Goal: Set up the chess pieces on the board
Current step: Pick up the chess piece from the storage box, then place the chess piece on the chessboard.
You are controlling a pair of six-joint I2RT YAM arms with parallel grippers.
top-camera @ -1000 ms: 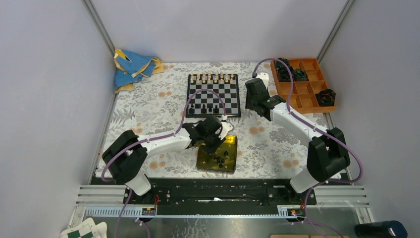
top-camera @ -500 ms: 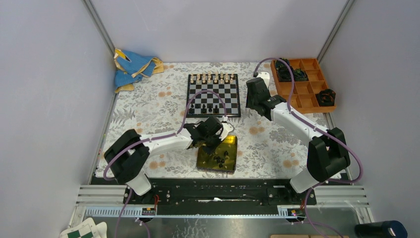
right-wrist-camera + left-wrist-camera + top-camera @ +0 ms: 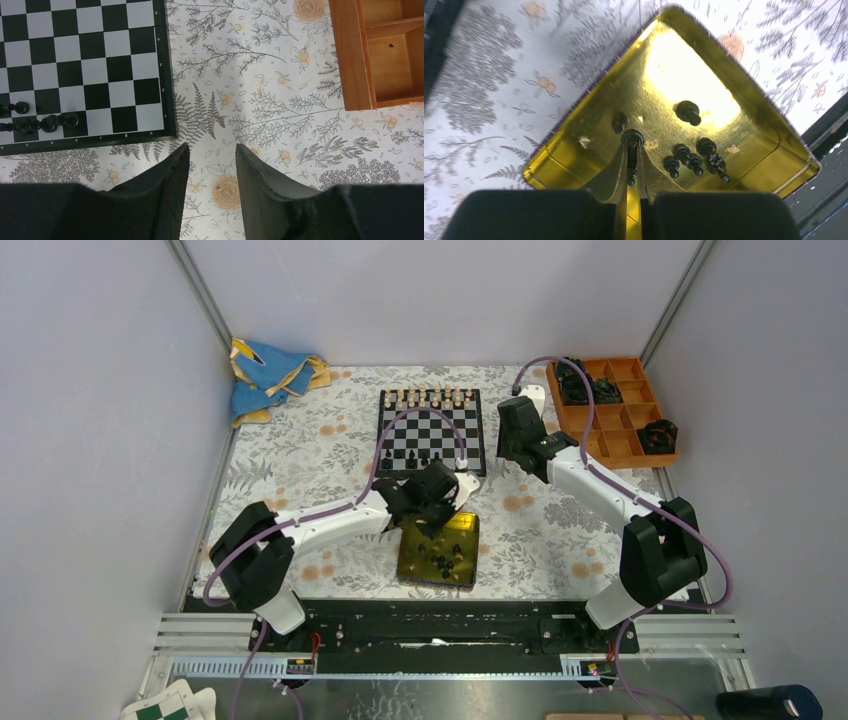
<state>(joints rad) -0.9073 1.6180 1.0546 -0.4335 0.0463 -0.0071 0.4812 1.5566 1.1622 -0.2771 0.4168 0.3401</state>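
Observation:
My left gripper (image 3: 631, 152) is shut on a tiny black chess piece (image 3: 632, 138) and holds it over the yellow tin (image 3: 574, 150). Several more black pieces (image 3: 689, 159) lie loose in the tin. In the top view the left gripper (image 3: 441, 502) hangs over the tin's far edge (image 3: 470, 540), just short of the board (image 3: 446, 426). Cream pieces (image 3: 430, 397) line the board's far rows. A few black pieces (image 3: 412, 460) stand at its near left, and they also show in the right wrist view (image 3: 50, 122). My right gripper (image 3: 210, 150) is open and empty over the cloth beside the board's right corner (image 3: 167, 75).
An orange wooden compartment tray (image 3: 628, 445) with dark lumps stands at the far right, and its edge shows in the right wrist view (image 3: 350, 60). A blue and yellow cloth (image 3: 268, 375) lies bunched at the far left. A floral sheet (image 3: 300, 460) covers the table.
My left gripper has risen from the tin and shifted towards the board with the black piece in it. The right arm has barely moved.

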